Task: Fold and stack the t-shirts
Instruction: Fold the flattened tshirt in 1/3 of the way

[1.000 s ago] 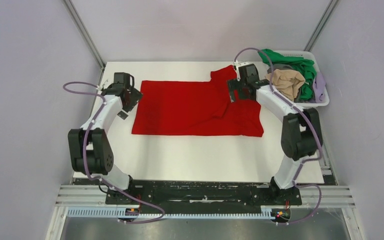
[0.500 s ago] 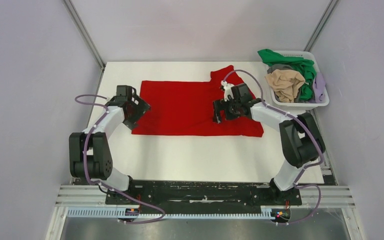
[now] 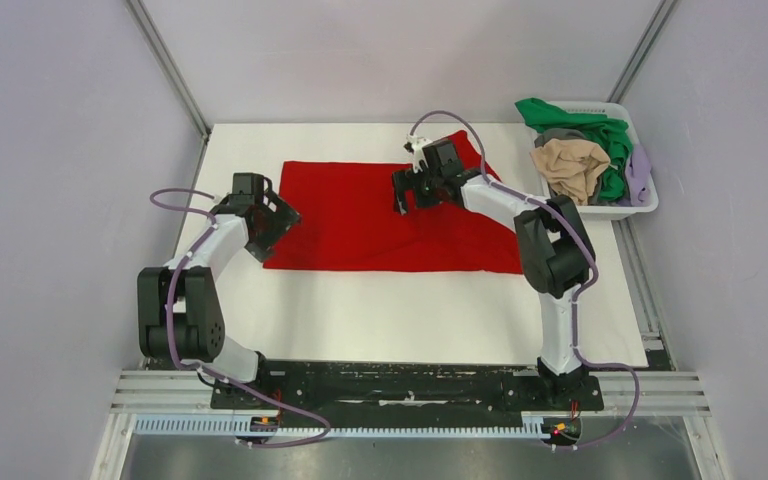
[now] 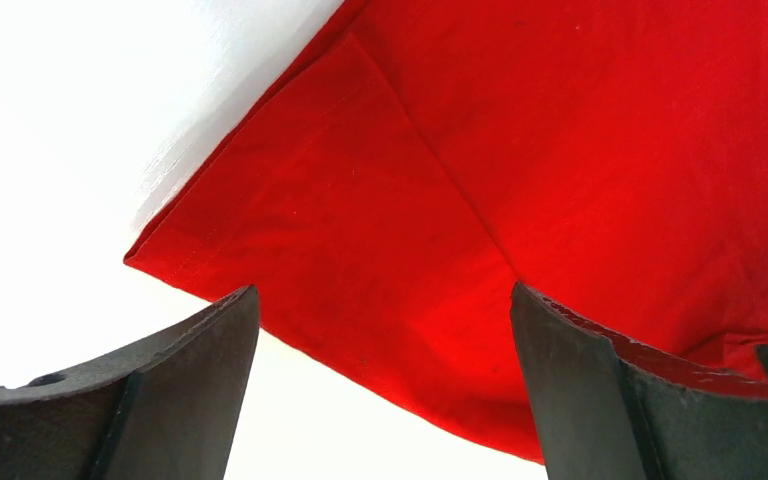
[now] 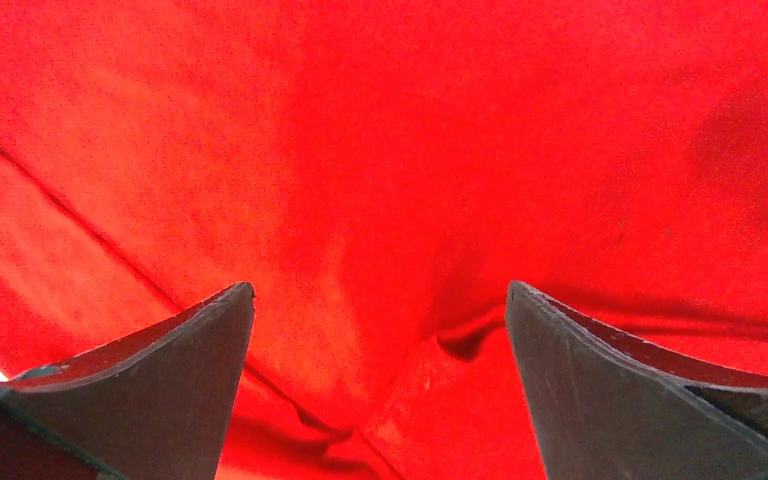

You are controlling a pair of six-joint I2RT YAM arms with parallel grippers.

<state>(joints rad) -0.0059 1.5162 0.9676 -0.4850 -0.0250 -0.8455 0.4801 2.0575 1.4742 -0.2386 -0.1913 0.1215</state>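
Note:
The large red t-shirt lies spread on the white table. My left gripper is open at the shirt's near left corner; the left wrist view shows that corner out beyond the left finger, nothing held. My right gripper is open over the shirt's upper middle; the right wrist view shows only red cloth with a small fold under the open fingers. Green, beige, grey and lavender shirts lie heaped in the basket.
The white slatted basket stands at the table's back right corner. Bare white table lies in front of the red shirt. Metal frame posts rise at the back corners.
My right gripper has swept left across the shirt from its right sleeve to the upper middle, and the sleeve still sticks out. My left gripper moved down to the shirt's near left corner.

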